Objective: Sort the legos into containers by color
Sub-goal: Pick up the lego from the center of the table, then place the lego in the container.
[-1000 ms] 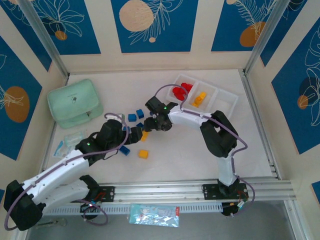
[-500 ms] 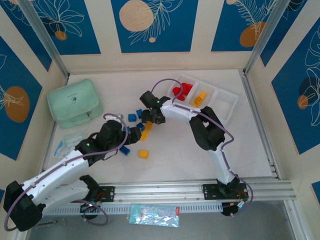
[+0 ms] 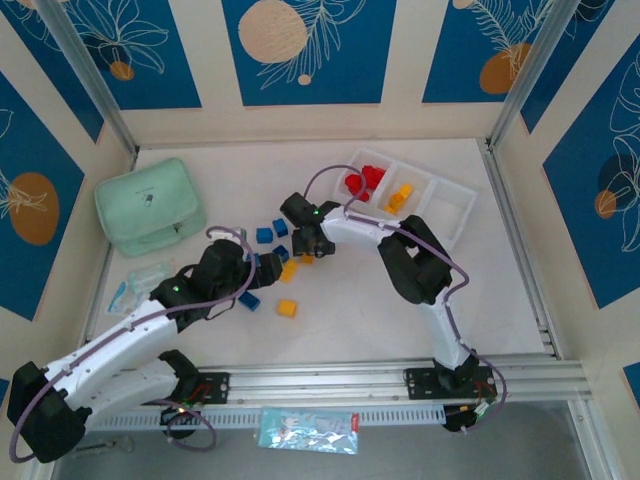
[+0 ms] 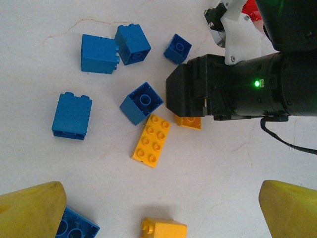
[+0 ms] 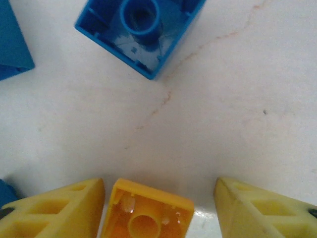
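The white tray point(image 3: 455, 205) stands at the back right, with red legos point(image 3: 360, 181) in its left compartment and orange ones point(image 3: 400, 197) in the middle one. Loose blue legos point(image 3: 264, 235) and yellow legos point(image 3: 287, 308) lie mid-table. My right gripper point(image 3: 305, 243) is low over them and open point(image 5: 158, 196). An upturned yellow brick point(image 5: 151, 212) sits between its fingers, close to the left finger point(image 5: 59, 208), with a gap on the right side. My left gripper point(image 4: 161, 198) is open above the table, with a yellow brick point(image 4: 163, 229) and a flat yellow brick point(image 4: 152, 140) ahead of it.
A mint green zip case point(image 3: 150, 205) lies at the left, with a clear plastic bag point(image 3: 138, 283) in front of it. An upturned blue brick point(image 5: 141, 34) lies just ahead of the right fingers. Several blue bricks point(image 4: 99, 53) cluster near the right gripper's black body point(image 4: 223, 89).
The right gripper settled lower around the small yellow brick. The left arm has stayed still.
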Robot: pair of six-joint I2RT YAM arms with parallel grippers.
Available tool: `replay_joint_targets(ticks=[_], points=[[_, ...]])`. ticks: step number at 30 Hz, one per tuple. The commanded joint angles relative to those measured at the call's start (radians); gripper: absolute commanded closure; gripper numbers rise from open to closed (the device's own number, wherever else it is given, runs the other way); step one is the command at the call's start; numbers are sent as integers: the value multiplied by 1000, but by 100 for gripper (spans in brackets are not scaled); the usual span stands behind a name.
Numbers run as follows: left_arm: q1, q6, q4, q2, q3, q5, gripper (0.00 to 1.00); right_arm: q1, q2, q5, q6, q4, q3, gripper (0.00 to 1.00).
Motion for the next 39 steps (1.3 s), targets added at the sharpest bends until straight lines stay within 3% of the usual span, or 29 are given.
replay_joint_targets(ticks=[1, 11, 21, 31, 39], points=[[13, 3, 13, 11, -5, 13, 1, 18, -30, -13, 18, -28, -20, 46], [12, 6, 6, 1, 0, 28, 1, 10, -87, -56, -24, 19, -58, 63], [12, 4, 55, 48, 28, 129, 1, -44, -275, -42, -66, 46, -161, 68], [-6, 6, 186, 212, 81, 262, 1, -269, -482, -25, -130, 23, -273, 67], [-42, 12, 240, 336, 154, 294, 1, -486, -487, -47, -176, 31, -271, 66]])
